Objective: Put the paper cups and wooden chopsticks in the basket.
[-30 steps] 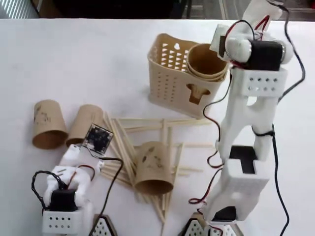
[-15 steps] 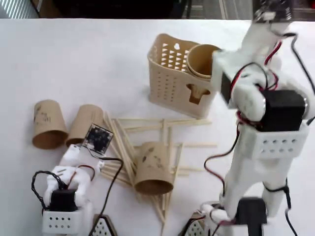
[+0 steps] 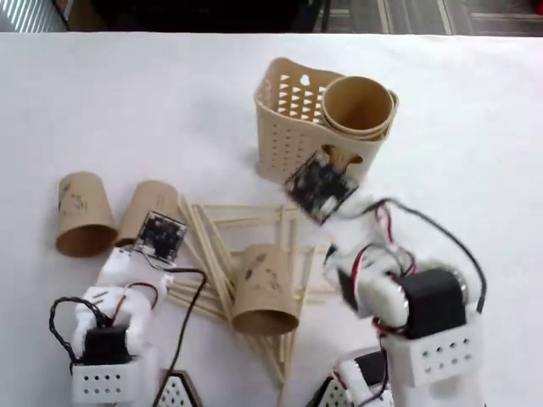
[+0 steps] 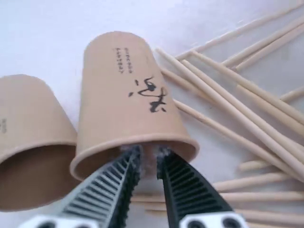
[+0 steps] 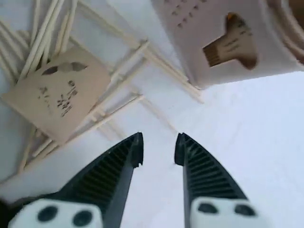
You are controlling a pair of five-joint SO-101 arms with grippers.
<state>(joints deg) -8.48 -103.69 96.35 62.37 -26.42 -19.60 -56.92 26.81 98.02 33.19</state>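
Pale brown paper, smooth and faintly printed, makes up the three loose cups, all tipped on their sides on the white table (image 3: 153,102). The leftmost cup (image 3: 82,212) and the second cup (image 3: 142,210) lie just beside each other at the left, mouths toward the near edge. The third cup (image 3: 265,287) rests near the middle on top of the chopsticks (image 3: 212,242), thin round sticks of light wood strewn in a crossing heap between the second cup and the basket (image 3: 293,127). The basket is cream plastic, squarish with rounded corners, its walls pierced by rows of small holes and a shaped cut-out. It stands upright at the far middle and holds the stacked cups (image 3: 359,103), nested mouth up in its right part. The left gripper (image 4: 148,154), with ribbed black fingers, sits at the near rim of the second cup, its jaws pressed nearly together with only a thin slit between them. The right gripper (image 5: 158,145) hangs above bare table between the third cup and the basket, its ridged jaws spread a little and holding nothing.
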